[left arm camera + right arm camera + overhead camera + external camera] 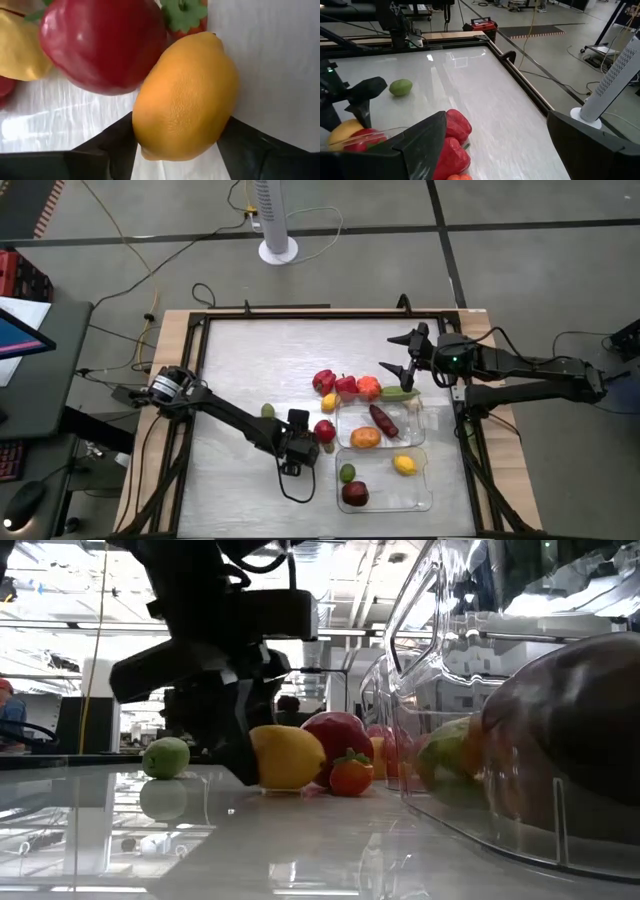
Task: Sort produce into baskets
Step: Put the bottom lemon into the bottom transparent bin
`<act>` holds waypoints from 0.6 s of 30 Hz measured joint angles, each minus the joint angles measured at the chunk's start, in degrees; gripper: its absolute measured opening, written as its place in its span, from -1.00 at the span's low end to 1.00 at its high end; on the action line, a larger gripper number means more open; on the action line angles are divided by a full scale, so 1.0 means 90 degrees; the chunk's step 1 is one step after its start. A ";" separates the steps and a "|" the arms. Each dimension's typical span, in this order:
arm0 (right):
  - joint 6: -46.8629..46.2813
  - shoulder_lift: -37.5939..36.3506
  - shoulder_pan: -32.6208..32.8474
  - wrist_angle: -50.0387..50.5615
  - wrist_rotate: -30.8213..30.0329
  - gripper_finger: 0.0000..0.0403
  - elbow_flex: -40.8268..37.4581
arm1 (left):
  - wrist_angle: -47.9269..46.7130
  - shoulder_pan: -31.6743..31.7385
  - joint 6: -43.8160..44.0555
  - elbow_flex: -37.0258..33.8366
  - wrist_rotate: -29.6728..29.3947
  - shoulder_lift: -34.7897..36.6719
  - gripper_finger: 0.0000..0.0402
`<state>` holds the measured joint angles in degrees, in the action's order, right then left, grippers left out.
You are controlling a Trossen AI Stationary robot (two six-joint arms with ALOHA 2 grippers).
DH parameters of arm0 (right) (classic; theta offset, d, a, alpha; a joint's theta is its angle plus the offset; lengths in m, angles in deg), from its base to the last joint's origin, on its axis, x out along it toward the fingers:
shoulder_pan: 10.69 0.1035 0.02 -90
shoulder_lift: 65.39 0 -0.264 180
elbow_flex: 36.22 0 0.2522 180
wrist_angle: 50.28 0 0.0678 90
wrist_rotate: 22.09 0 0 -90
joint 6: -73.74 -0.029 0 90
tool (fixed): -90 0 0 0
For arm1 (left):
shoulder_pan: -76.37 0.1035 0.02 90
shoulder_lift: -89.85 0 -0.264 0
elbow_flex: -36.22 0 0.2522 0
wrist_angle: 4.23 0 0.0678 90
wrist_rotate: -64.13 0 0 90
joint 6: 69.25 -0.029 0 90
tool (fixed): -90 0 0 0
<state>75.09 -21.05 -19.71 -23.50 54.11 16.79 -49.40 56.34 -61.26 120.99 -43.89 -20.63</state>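
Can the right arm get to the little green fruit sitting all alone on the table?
Probably not easily. The green fruit lies past the pile of red peppers, beside the left arm, whose end effector is closing on a lemon. The right end effector hovers open far across the table.

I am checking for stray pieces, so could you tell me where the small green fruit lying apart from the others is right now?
In the high view, the small green fruit lies on the bare table left of the produce cluster, beside the left arm's forearm and outside both trays.

Overhead camera looks straight down; table-level camera shares its yellow lemon.
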 joint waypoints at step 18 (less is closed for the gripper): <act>-0.0014 0.0000 -0.0002 -0.0013 0.0000 0.83 0.0000 | 0.2426 -0.0090 -0.0324 0.0315 0.1241 0.1377 0.08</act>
<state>74.96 -21.05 -19.73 -23.62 54.11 16.79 -27.57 55.53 -64.18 123.82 -32.72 -8.24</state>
